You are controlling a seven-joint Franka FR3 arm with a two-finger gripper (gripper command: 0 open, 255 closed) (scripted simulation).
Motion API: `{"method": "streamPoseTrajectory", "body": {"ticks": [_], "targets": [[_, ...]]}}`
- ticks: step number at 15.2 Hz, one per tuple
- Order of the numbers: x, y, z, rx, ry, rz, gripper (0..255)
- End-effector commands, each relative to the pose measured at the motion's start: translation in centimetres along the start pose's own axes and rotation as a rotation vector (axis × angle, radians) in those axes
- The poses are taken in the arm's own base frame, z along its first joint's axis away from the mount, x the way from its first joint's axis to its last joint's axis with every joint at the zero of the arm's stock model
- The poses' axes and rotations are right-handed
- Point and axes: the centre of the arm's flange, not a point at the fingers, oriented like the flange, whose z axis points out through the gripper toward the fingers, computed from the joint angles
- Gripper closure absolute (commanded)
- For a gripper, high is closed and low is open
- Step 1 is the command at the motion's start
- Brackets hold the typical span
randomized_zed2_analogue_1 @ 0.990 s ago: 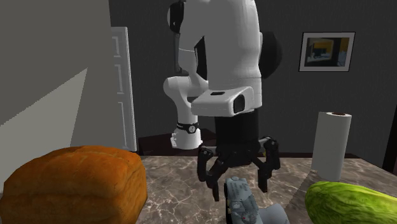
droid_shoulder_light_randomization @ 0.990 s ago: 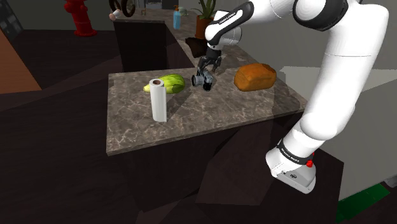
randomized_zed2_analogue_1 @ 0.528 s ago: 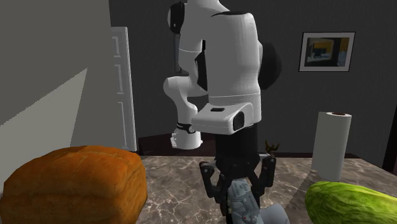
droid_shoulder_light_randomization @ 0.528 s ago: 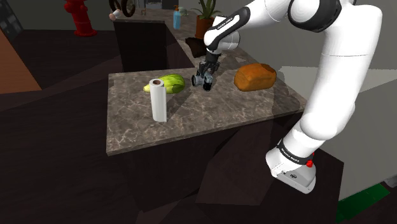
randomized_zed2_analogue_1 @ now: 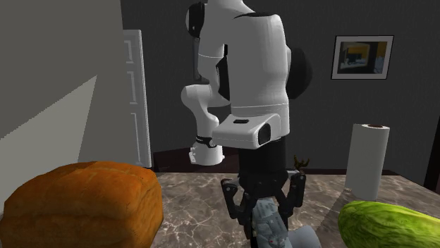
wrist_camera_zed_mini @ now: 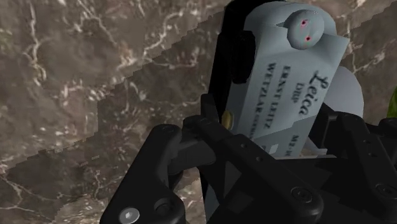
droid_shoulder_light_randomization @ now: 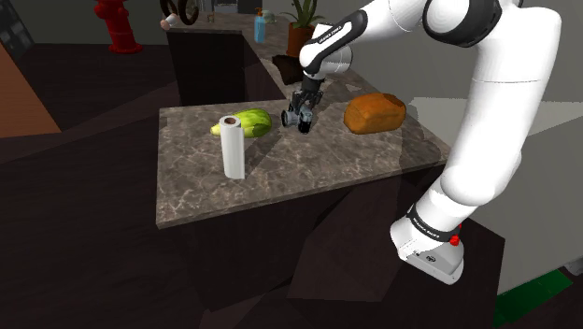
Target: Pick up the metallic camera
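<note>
Shoulder view, along the marble counter (droid_shoulder_light_randomization: 280,182): a paper towel roll (droid_shoulder_light_randomization: 233,148), a green squash (droid_shoulder_light_randomization: 248,122) at its one o'clock, then the grey camera (droid_shoulder_light_randomization: 298,121) standing on the counter with the gripper (droid_shoulder_light_randomization: 303,115) clamped on its sides, and a bread loaf (droid_shoulder_light_randomization: 375,112) at the camera's three o'clock.

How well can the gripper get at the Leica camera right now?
Probably yes: the gripper is clasped on the Leica camera, with nothing between them, and the bread loaf sits apart.

One camera (droid_shoulder_light_randomization: 299,119), one loaf (droid_shoulder_light_randomization: 375,112), one towel roll (droid_shoulder_light_randomization: 233,148), one marrow (droid_shoulder_light_randomization: 248,122).
</note>
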Motion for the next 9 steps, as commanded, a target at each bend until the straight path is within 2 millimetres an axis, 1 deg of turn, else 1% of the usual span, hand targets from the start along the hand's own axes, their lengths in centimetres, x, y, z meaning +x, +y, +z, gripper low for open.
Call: {"method": "streamPoseTrajectory", "body": {"ticks": [1, 9], "targets": [[0.0, 0.0, -0.4, 0.000, -0.002, -0.001, 255], [0.2, -0.4, -4.6, 0.000, -0.002, -0.001, 255]]}}
